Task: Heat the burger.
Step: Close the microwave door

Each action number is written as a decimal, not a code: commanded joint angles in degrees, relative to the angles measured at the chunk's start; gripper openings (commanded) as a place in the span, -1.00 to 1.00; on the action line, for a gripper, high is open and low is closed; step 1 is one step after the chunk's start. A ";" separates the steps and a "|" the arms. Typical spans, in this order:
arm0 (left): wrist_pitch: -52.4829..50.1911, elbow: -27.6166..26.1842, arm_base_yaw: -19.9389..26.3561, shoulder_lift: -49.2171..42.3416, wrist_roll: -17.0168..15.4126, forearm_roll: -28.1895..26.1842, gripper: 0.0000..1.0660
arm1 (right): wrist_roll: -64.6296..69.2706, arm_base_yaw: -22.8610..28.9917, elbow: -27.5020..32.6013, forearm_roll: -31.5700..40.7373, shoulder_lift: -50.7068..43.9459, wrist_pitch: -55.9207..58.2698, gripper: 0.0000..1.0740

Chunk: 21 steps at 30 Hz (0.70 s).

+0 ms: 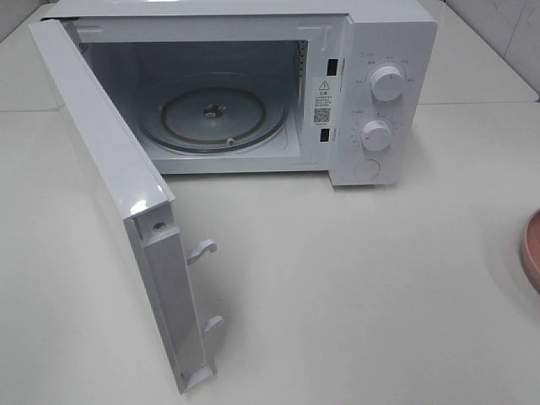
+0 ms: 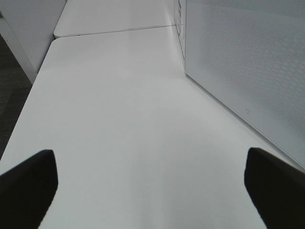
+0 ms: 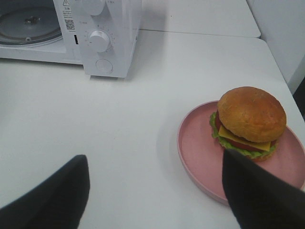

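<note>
White tabletop (image 1: 337, 278). Your microwave (image 1: 371, 93) door (image 1: 110, 186) stands swung wide, turntable (image 1: 213, 114) bare, ready for loading. Burger (image 3: 250, 121) sits on pink plate (image 3: 198, 152), right of the oven. Right gripper (image 3: 155, 191) spread apart near it; left gripper (image 2: 150, 183) apart, empty, beside the door.

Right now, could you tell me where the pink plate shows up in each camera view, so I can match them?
Exterior high: only a sliver of the pink plate shows, cut off at the right edge, on the table.
Left wrist: not in view.
Right wrist: the plate lies near the right fingertip, with the burger on it.
Shared landmark: the white microwave, its door open, appears in every view.
</note>
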 commanded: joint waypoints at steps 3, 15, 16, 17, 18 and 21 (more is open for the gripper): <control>-0.17 0.11 0.11 -1.15 0.06 -0.34 0.89 | 0.17 -0.29 -0.06 0.57 -1.55 -0.23 0.42; -0.17 0.11 0.11 -1.15 0.06 -0.34 0.89 | 0.23 -0.29 -0.06 0.52 -1.55 -0.23 0.42; -0.17 0.11 0.11 -1.15 0.06 -0.34 0.89 | 0.23 -0.29 -0.06 0.52 -1.55 -0.23 0.42; -0.17 0.11 0.11 -1.15 0.06 -0.34 0.89 | 0.23 -0.29 -0.06 0.52 -1.55 -0.23 0.42; -0.17 0.11 0.11 -1.15 0.06 -0.34 0.89 | 0.23 -0.29 -0.06 0.52 -1.55 -0.23 0.42; -0.17 0.11 0.11 -1.15 0.06 -0.34 0.89 | 0.23 -0.29 -0.06 0.52 -1.55 -0.23 0.42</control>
